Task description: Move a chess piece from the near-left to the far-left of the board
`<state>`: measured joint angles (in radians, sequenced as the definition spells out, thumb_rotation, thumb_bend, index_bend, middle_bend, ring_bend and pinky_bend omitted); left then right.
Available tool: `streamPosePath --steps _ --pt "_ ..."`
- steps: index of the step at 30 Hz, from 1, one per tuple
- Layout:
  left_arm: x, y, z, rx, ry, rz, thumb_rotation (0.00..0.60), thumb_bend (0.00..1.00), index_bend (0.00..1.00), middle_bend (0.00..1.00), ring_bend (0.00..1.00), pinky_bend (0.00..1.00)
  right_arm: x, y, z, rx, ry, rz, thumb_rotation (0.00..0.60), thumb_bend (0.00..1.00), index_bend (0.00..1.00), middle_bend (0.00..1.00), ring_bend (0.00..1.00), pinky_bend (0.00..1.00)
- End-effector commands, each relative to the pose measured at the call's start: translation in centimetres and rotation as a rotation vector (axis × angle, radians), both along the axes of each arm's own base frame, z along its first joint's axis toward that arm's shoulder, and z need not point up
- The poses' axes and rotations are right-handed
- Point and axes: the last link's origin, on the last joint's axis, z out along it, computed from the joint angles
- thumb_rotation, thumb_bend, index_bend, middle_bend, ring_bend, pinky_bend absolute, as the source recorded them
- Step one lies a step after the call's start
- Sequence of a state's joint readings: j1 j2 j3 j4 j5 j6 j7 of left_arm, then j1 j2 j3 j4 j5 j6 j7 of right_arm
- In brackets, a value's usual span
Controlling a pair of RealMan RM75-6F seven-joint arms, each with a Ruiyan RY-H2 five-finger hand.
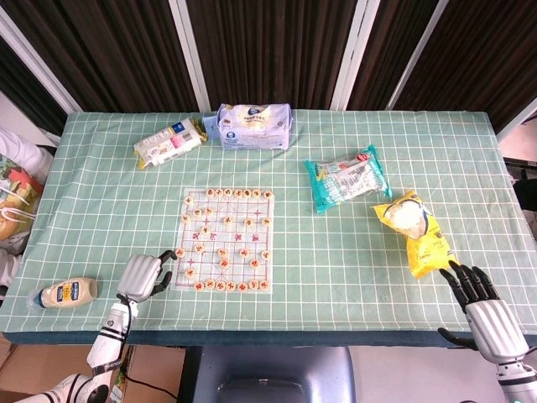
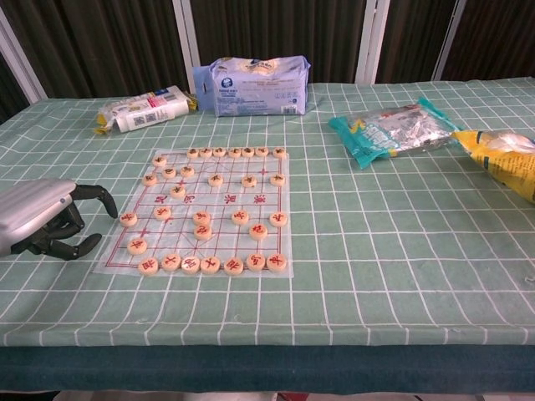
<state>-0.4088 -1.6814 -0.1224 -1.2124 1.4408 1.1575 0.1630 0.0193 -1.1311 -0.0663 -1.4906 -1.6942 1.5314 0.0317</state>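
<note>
A Chinese chess board (image 1: pixel 259 260) (image 2: pixel 276 239) lies mid-table, covered with round pale pieces. Its near-left corner piece (image 1: pixel 199 285) (image 2: pixel 149 266) sits at the end of the front row. Another piece (image 1: pixel 190 200) (image 2: pixel 160 160) stands near the far-left corner. My left hand (image 1: pixel 143 275) (image 2: pixel 48 222) hovers just left of the board's near-left corner, fingers curved and apart, holding nothing and touching no piece. At the table's near-right edge is my right hand (image 1: pixel 485 309), fingers spread and empty; the chest view does not show it.
A small mayonnaise bottle (image 1: pixel 65 293) lies at the near-left table edge. A blue-white bag (image 1: pixel 253 126) (image 2: pixel 251 85) and a cracker pack (image 1: pixel 170 143) (image 2: pixel 142 110) sit behind the board. A teal snack bag (image 1: pixel 346 177) (image 2: pixel 393 129) and a yellow bag (image 1: pixel 417 231) (image 2: pixel 501 159) lie on the right.
</note>
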Motion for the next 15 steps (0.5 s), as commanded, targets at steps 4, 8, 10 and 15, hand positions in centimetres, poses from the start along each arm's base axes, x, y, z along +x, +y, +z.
streamPosePath --steps 4,8,10,15 --pt "0.9 -0.2 -0.6 -0.030 -0.059 -0.006 0.600 0.37 0.38 1.00 1.00 1.00 0.0 0.0 -0.1 0.004 0.002 0.001 0.600 0.22 0.00 0.00 0.00 0.00" --pt "2.5 -0.2 -2.1 -0.066 -0.088 -0.032 0.600 0.36 0.38 1.00 1.00 1.00 0.1 0.1 -0.3 0.015 0.005 0.003 0.600 0.22 0.00 0.00 0.00 0.00" --pt "2.6 -0.1 -2.6 -0.076 -0.075 -0.032 0.600 0.35 0.38 1.00 1.00 1.00 0.1 0.1 -0.2 0.015 0.004 0.003 0.600 0.22 0.00 0.00 0.00 0.00" --pt "2.4 0.2 -3.4 -0.088 -0.039 -0.021 0.600 0.35 0.38 1.00 1.00 1.00 0.0 0.2 -0.1 0.017 0.000 0.004 0.600 0.22 0.00 0.00 0.00 0.00"
